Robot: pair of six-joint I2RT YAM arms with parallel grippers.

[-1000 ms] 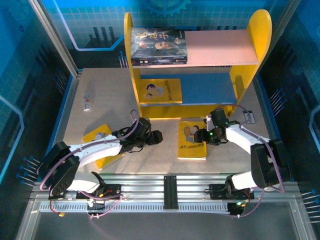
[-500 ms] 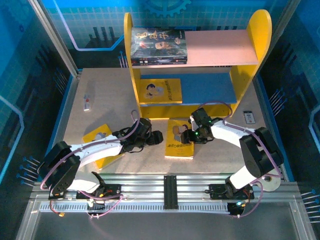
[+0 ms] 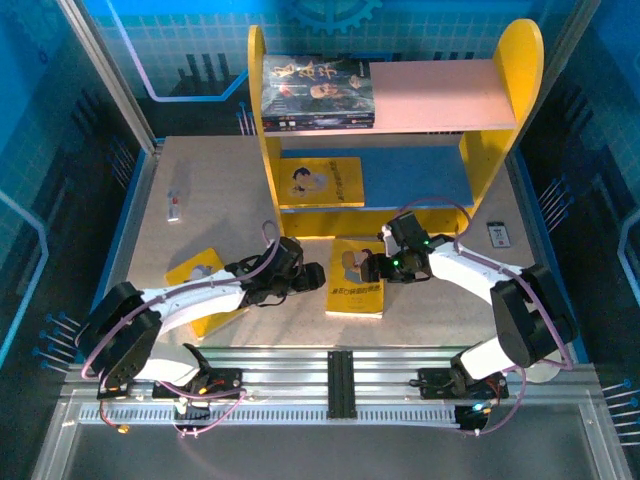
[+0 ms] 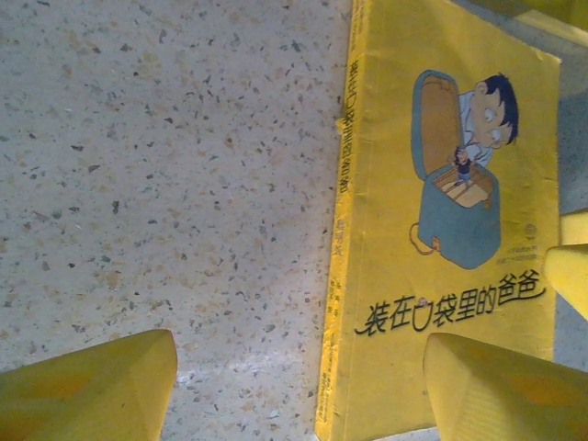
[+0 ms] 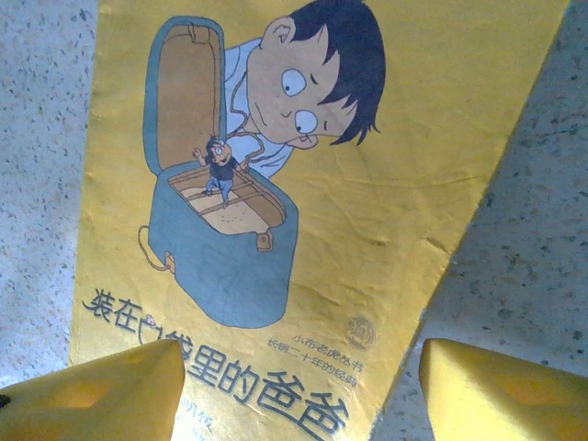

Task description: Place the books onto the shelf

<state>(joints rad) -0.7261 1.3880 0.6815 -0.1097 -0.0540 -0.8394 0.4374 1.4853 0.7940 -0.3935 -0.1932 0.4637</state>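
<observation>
Shifted leftward, yellow book (image 3: 352,288) lies under open right fingers (image 5: 101,395), beside open left fingers (image 4: 501,390).

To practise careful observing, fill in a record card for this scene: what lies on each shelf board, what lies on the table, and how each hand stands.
Shelf, upper board: dark books, lying flat
Shelf, lower board: yellow book, lying flat
Table: middle book and left book, both yellow
Left hand: open, at the middle book's spine
Right hand: open, over the middle book's cover
</observation>
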